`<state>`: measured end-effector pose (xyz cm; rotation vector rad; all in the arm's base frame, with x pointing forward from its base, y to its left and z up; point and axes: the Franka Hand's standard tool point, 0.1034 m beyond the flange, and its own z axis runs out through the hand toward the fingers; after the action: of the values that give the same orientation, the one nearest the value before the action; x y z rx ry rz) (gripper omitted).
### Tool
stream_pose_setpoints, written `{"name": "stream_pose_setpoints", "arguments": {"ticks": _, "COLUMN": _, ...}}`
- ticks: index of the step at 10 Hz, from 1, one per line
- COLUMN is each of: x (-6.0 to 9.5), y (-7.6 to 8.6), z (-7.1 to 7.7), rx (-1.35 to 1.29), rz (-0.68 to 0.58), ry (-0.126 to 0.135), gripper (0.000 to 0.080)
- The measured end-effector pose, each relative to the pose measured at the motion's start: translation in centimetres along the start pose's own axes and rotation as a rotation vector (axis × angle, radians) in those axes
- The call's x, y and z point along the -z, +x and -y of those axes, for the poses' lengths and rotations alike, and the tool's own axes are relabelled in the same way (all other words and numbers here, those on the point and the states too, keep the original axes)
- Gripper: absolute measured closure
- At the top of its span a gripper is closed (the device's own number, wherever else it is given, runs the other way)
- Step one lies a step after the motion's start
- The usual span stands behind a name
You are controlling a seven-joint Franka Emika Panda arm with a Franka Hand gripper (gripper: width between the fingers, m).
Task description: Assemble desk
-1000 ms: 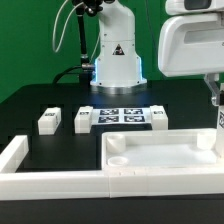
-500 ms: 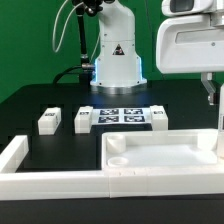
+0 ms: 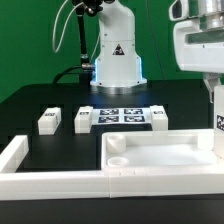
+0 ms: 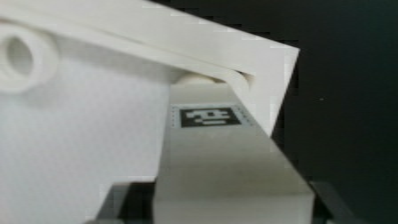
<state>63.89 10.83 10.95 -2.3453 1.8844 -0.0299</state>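
The white tabletop panel (image 3: 160,155) lies rim-up at the front right. It fills much of the wrist view (image 4: 89,130), with a round corner hole (image 4: 18,55). My gripper (image 3: 216,98) is shut on a white square leg (image 3: 218,128) and holds it upright over the panel's corner at the exterior view's right. In the wrist view the gripper (image 4: 217,205) has dark fingers (image 4: 125,205) on both sides of the leg (image 4: 222,160). The leg's tag (image 4: 208,115) faces the camera, and its far end is at the panel's corner. Three loose legs (image 3: 47,121) (image 3: 82,120) (image 3: 158,117) lie on the table.
The marker board (image 3: 120,115) lies between the loose legs, in front of the arm's base (image 3: 117,60). A long low white border wall (image 3: 40,182) runs along the front and up the exterior view's left. The table is black.
The gripper's body has turned, nearly in place. The leg stays at the panel's right corner.
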Motion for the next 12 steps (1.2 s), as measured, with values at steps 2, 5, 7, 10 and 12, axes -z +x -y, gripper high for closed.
{"name": "stream_pose_setpoints", "arguments": {"ticks": 2, "x": -0.1, "y": 0.0, "z": 0.0, "rx": 0.048, "rz": 0.000, "ry": 0.000, "gripper": 0.0509}}
{"name": "stream_pose_setpoints", "arguments": {"ticks": 5, "x": -0.6, "y": 0.6, "z": -0.2, "rx": 0.571, "rz": 0.026, "ry": -0.011, "gripper": 0.0225}}
{"name": "stream_pose_setpoints", "arguments": {"ticks": 7, "x": -0.9, "y": 0.5, "z": -0.3, "rx": 0.727, "rz": 0.040, "ry": -0.018, "gripper": 0.0154}}
{"name": "stream_pose_setpoints", "arguments": {"ticks": 10, "x": -0.9, "y": 0.5, "z": -0.3, "rx": 0.935, "rz": 0.041, "ry": -0.015, "gripper": 0.0151}}
{"name": "stream_pose_setpoints", "arguments": {"ticks": 12, "x": -0.3, "y": -0.3, "z": 0.2, "rx": 1.269, "rz": 0.030, "ry": -0.021, "gripper": 0.0151}}
